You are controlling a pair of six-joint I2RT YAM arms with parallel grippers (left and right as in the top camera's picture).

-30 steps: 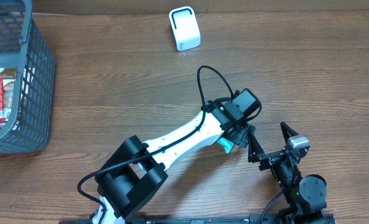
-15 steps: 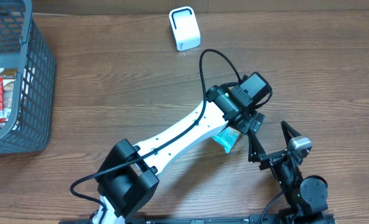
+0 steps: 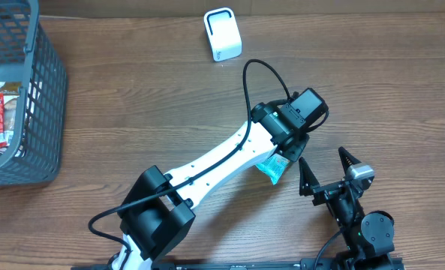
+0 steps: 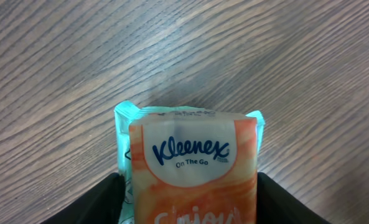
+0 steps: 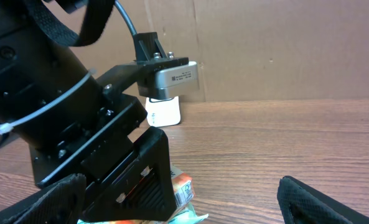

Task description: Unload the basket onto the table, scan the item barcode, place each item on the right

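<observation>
Pack [image 4: 193, 155] is lifted off the surface [image 3: 132, 97], Kleenex face up, in between the fingers of the left claw [image 4: 190, 177]. The scanner [image 3: 222, 34] is well apart, at the far edge. Left claw's fingers [image 4: 97, 202] sit tight at both long sides of the pack. It looks like contact, but can't tell if it's a real clamp or just touching. Right claw [image 3: 325, 171] is wide and holds nothing, parked just beside the pack on the right side

Risks from here:
- The pack is soft film over tissue, so a light pinch could let it slide out on the lift and a hard one would crumple it and wrinkle the code
- A teal edge sticks out behind and beside the orange face. Can't tell if that's the wrapper or a second pack; if second, the fingers may catch only one, or drag both
- The grip is low on the pack with most of its length sticking out past the fingers, so it could droop or twist during the carry
- No barcode shows on the upper face, so it's likely underneath or on an end. If the wrist doesn't turn that side to the scanner window there'll be no read
- The right claw's open fingers are close to the left wrist, so a sideways swing on lift-off could clip them
- It's a long reach to the scanner, and a fast move could shake a weak hold loose

The basket [image 3: 46, 90] at far left isn't in the way
</observation>
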